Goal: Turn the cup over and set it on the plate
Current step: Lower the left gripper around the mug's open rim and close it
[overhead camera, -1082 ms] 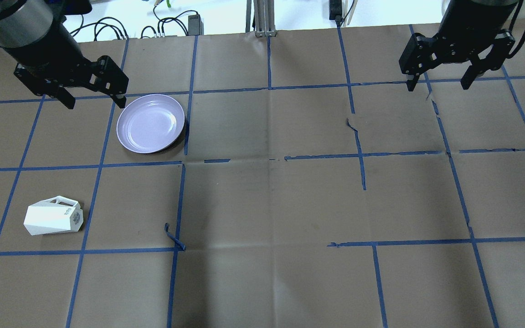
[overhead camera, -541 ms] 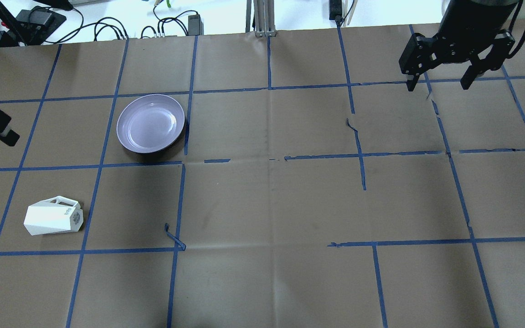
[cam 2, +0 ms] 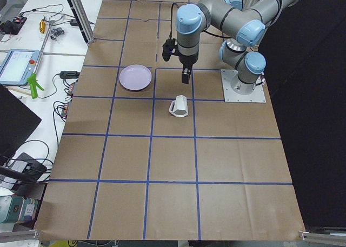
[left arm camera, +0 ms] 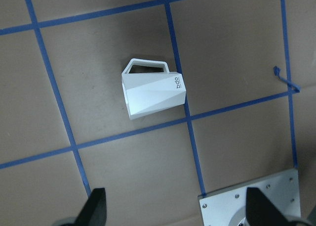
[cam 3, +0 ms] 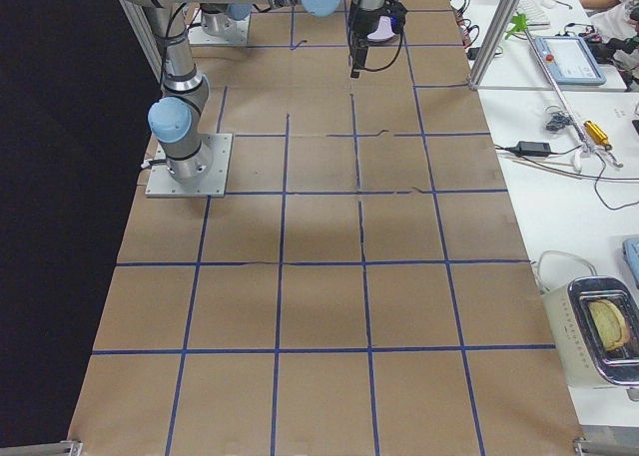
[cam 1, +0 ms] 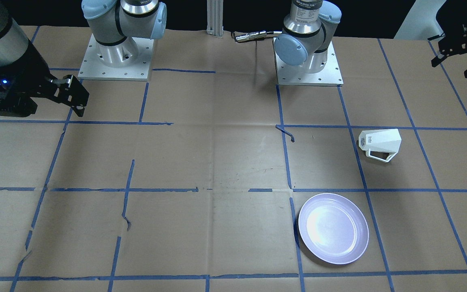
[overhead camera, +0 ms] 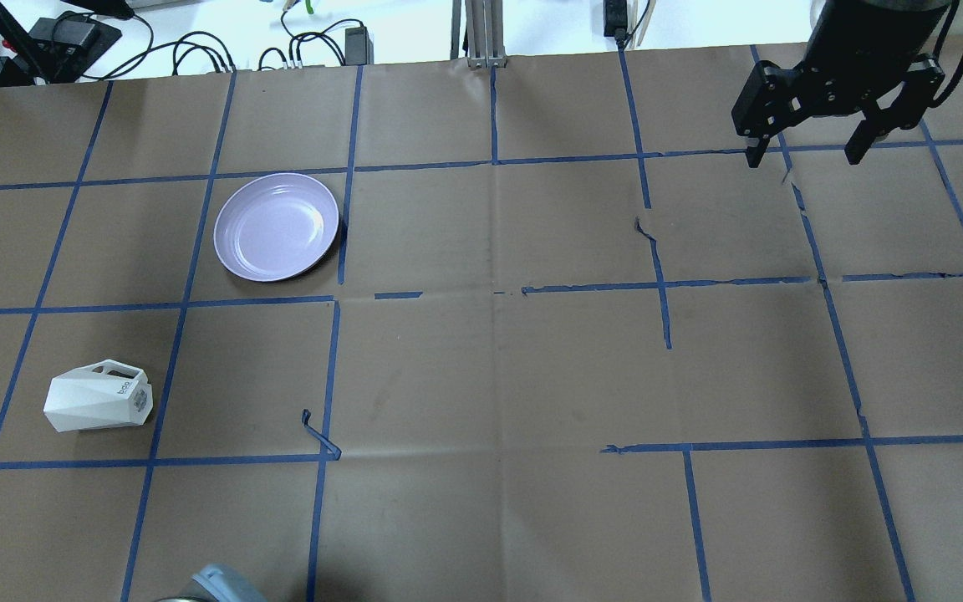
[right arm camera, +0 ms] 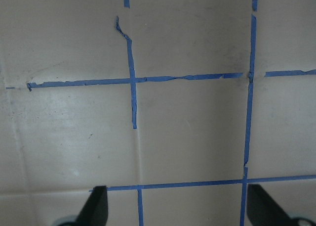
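The white faceted cup (overhead camera: 97,405) lies on its side near the table's left front, handle toward the plate; it also shows in the front view (cam 1: 379,142) and the left side view (cam 2: 179,106). The lavender plate (overhead camera: 277,227) sits upright and bare farther back, also in the front view (cam 1: 333,228). My left gripper (left arm camera: 177,211) is open and empty, high above the cup (left arm camera: 153,92); it is out of the overhead view. My right gripper (overhead camera: 803,156) is open and empty, hovering at the far right.
Brown paper with blue tape grid lines covers the table. A loose curl of tape (overhead camera: 318,435) sticks up right of the cup. The arm bases (cam 1: 116,52) (cam 1: 308,61) stand at the robot's edge. Cables and a metal post (overhead camera: 481,33) line the far edge.
My left gripper has swung away from beside the plate, off the overhead view's left side, and out of that view. Cup, plate and right arm have not moved.
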Controlling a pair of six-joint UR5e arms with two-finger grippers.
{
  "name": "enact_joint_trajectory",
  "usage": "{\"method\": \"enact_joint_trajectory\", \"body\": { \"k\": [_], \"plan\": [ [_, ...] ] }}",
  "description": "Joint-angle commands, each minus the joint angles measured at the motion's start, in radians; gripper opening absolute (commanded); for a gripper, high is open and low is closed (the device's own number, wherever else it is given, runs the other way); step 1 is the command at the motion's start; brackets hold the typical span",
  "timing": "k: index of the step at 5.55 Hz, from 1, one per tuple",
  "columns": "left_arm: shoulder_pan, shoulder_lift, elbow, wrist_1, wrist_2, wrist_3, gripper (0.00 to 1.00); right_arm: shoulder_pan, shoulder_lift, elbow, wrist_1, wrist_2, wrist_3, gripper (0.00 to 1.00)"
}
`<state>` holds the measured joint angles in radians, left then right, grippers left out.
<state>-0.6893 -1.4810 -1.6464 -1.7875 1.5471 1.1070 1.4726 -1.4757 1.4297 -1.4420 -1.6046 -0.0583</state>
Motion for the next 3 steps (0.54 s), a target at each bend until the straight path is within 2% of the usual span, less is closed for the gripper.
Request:
{"method": "enact_joint_trajectory", "body": {
  "k": [1, 3],
  "plan": [
    [0.156, -0.066, -0.048, 0.010, -0.069, 0.216, 0.99, 0.000, 0.000, 0.000, 0.000, 0.000, 0.000, 1.00],
    [0.220, -0.195, -0.027, 0.011, -0.088, 0.269, 0.99, 0.000, 0.000, 0.000, 0.000, 0.000, 0.000, 1.00]
  ]
}}
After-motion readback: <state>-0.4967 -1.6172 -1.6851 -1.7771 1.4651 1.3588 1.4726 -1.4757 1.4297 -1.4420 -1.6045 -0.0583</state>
